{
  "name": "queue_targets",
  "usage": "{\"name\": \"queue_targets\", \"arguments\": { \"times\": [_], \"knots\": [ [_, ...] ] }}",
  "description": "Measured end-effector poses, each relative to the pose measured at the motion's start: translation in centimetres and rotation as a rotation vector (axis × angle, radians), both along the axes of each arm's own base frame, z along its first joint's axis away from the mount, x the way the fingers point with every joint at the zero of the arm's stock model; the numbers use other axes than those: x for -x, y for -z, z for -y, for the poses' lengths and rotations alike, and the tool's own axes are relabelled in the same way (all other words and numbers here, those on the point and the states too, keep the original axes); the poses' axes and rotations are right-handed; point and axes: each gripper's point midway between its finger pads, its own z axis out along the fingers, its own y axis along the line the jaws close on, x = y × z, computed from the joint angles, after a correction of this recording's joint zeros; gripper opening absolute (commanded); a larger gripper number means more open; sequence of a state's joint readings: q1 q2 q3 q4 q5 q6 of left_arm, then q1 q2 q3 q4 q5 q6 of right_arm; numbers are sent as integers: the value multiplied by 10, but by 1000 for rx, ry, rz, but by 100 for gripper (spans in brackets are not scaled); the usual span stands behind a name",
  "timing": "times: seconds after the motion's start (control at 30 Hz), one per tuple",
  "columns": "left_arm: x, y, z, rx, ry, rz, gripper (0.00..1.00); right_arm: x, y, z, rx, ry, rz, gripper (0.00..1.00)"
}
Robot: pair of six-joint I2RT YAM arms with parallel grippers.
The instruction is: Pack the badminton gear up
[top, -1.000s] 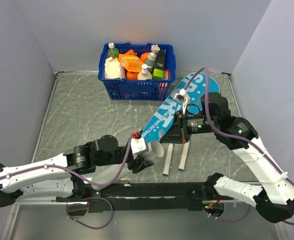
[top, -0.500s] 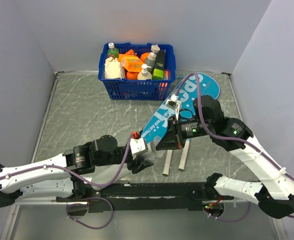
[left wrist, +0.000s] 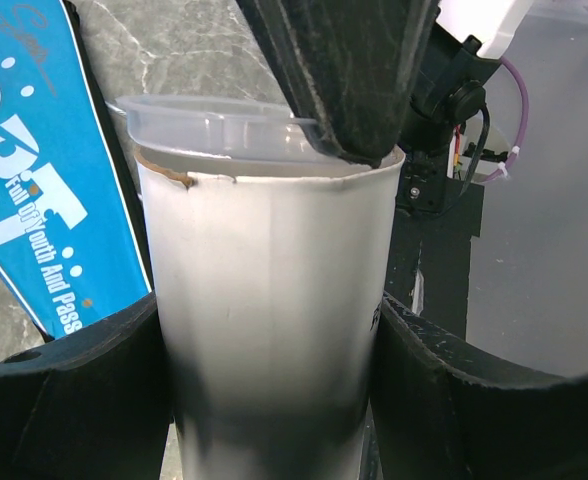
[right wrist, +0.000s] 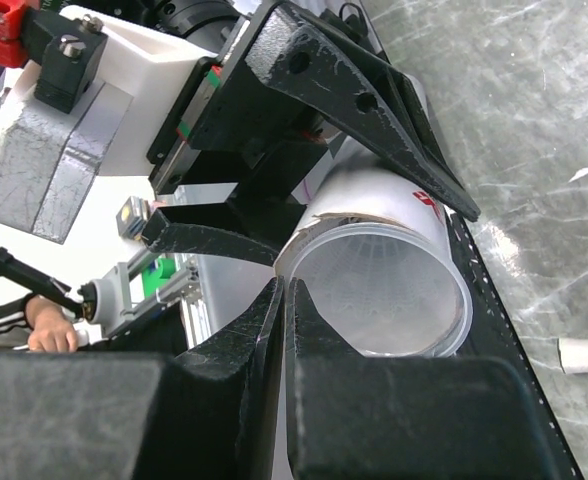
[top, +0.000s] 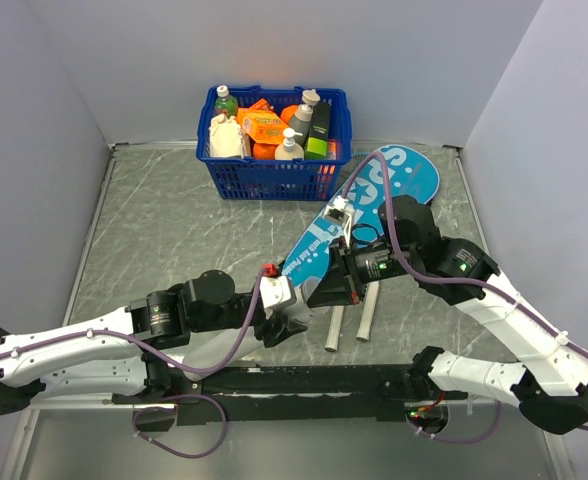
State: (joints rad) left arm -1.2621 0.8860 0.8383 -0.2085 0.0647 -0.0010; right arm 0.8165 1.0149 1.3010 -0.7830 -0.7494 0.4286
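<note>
My left gripper [left wrist: 264,400] grips the long white tube [left wrist: 264,290], held low near the table's front. A clear cap [right wrist: 384,290] sits at the tube's mouth, and a pale feathered shape shows dimly through it. My right gripper [right wrist: 286,285] is shut, with its tips against the cap's rim; in the top view it [top: 326,290] hides the tube's mouth. Two white racket handles [top: 334,328] [top: 366,318] lie side by side on the table. The teal SPORT case [top: 379,195] lies diagonally behind them, also in the left wrist view [left wrist: 34,200].
A blue plastic basket [top: 274,182] of bottles and orange packs stands at the back centre. The black rail [top: 304,380] runs along the near edge. Grey walls close in the left, back and right sides.
My right gripper has moved down and left from over the case to the tube's mouth. The tube's open end, visible a second ago, is now covered. The left arm has hardly moved.
</note>
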Motion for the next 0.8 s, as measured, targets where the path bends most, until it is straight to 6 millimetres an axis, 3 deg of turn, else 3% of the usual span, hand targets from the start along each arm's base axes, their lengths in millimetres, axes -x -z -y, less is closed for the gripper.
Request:
{"name": "queue_targets", "arguments": {
  "times": [0.8],
  "knots": [
    [1,-1,-1,2,3,1,2,6,-1,-2,-19,-17,23,7]
  ]
}}
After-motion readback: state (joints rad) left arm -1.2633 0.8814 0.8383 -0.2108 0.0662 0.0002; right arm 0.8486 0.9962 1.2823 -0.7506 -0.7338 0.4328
